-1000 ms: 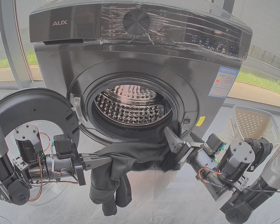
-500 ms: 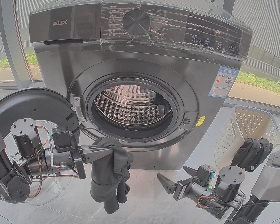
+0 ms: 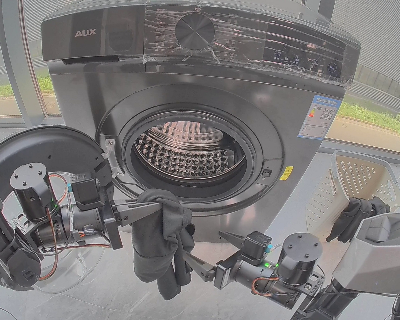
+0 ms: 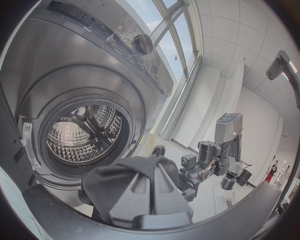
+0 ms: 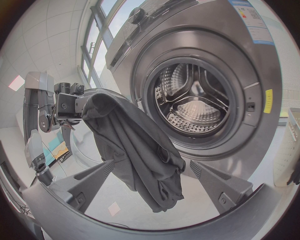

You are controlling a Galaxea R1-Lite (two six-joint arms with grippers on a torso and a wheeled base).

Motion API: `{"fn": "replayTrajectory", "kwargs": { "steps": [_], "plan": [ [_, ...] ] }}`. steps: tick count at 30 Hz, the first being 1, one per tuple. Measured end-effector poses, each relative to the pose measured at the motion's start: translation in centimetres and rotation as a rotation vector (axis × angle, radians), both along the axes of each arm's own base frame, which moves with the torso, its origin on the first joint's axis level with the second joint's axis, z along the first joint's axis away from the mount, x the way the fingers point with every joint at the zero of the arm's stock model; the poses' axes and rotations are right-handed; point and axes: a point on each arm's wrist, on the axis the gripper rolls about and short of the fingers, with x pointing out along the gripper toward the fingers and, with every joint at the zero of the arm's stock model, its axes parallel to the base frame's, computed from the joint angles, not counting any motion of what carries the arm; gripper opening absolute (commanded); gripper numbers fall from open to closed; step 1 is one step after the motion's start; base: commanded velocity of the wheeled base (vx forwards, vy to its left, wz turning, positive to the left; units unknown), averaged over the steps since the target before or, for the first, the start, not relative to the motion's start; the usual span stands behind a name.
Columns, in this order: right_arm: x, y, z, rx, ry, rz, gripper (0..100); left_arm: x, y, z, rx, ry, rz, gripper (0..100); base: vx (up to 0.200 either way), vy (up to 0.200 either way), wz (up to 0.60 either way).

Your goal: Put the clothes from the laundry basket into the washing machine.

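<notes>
Presently: left gripper, fingers clamped together on a dark garment, which hangs bunched just below the washing machine opening, outside the drum. Right gripper, fingers spread apart, low, just right of the garment. Door swung open, left. Laundry basket, far right, dark clothing draped over its rim.
</notes>
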Motion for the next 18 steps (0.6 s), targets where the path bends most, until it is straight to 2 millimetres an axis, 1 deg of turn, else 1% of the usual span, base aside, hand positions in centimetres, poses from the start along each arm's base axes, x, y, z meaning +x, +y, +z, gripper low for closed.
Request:
{"fn": "replayTrajectory", "kwargs": {
  "steps": [6, 10, 15, 18],
  "plan": [
    [0.1, 2.5, -0.7, 0.018, -0.012, 0.089, 100, -0.1, -0.1, 0.2, -0.004, -0.006, -0.002, 0, 0.000, 0.000, 0.00],
    [0.5, 3.9, -1.0, 0.032, -0.025, 0.110, 100, -0.1, -0.1, 0.2, -0.004, -0.008, -0.003, 0, 0.000, 0.000, 0.00],
    [1.6, 5.4, -1.4, 0.059, -0.049, 0.115, 100, -0.2, -0.1, 0.2, -0.004, -0.007, -0.005, 0, 0.000, 0.000, 0.00],
    [2.7, 6.4, -1.6, 0.083, -0.075, 0.106, 100, -0.2, -0.2, 0.2, -0.003, -0.005, -0.007, 0, 0.000, 0.000, 0.00]
  ]
}}
